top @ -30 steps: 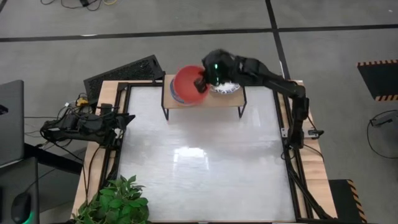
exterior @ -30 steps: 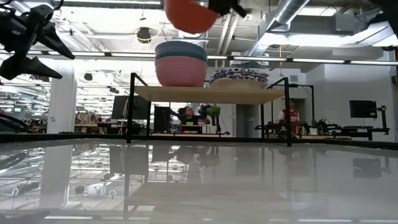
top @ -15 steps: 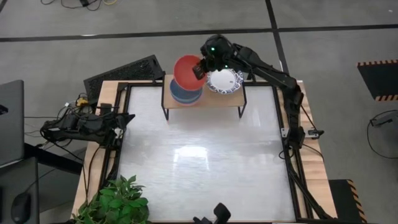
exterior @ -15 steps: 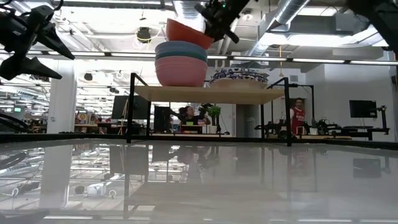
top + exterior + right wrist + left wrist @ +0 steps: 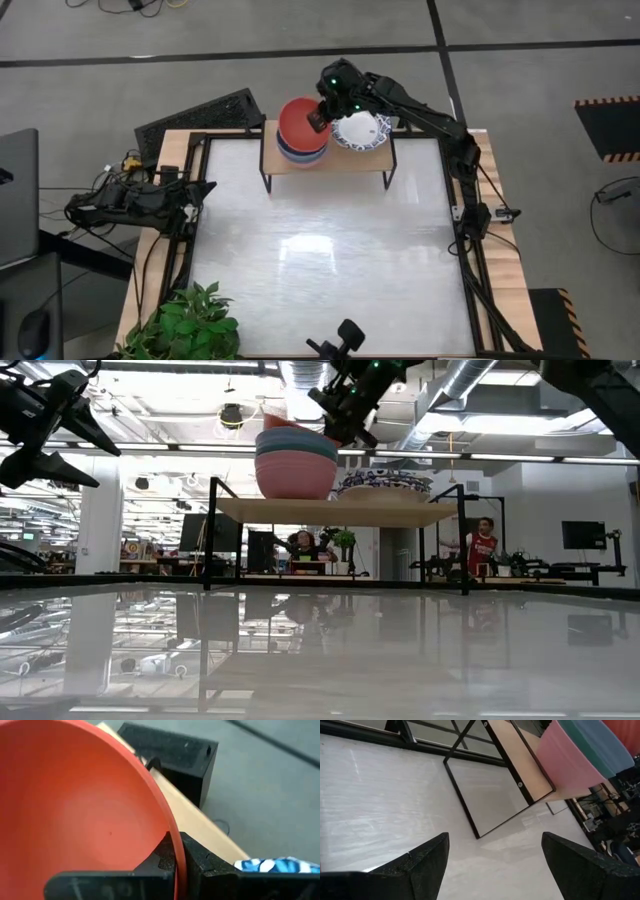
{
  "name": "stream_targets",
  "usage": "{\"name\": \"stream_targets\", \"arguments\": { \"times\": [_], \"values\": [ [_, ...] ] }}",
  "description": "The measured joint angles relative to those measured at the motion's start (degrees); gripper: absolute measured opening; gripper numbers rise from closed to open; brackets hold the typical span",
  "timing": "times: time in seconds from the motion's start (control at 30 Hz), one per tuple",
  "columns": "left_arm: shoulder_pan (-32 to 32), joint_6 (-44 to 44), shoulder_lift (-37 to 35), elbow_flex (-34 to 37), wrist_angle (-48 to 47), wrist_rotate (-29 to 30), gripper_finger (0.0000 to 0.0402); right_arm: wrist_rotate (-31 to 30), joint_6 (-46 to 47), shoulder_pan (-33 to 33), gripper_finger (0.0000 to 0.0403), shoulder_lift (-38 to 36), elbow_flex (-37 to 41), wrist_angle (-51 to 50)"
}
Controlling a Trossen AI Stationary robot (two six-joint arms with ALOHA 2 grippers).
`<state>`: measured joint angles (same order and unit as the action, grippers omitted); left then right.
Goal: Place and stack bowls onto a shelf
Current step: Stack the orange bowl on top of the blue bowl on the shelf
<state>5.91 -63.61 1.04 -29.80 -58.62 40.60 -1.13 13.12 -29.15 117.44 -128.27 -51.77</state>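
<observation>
Red bowl (image 5: pixel 300 125), lowered within the last second by the right gripper (image 5: pixel 319 119) still pinching its rim, sat nested on the shelf (image 5: pixel 350 158) stack, needing only release.

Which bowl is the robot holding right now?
The red bowl, topmost of the plain stack on the shelf. The right gripper pinches its rim; the blue, green and pink bowls sit beneath it, untouched.
</observation>
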Motion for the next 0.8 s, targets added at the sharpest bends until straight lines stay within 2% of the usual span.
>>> {"name": "stream_targets", "arguments": {
  "times": [0.27, 0.67, 0.8],
  "values": [
    [0.0, -0.1, 0.0, 0.0, 0.0, 0.0, 0.0302, 1.6, -1.6, -0.3, 0.0059, 0.0, 0.0, 1.3],
    [0.0, -0.1, 0.0, 0.0, 0.0, -0.1, 0.0302, 1.5, -1.1, -0.6, 0.0189, -0.9, 0.0, 1.6],
    [0.0, -0.1, 0.0, 0.0, 0.0, -0.1, 0.0302, 1.5, -1.1, -0.7, 0.0218, -2.5, 0.0, 3.3]
  ]
}}
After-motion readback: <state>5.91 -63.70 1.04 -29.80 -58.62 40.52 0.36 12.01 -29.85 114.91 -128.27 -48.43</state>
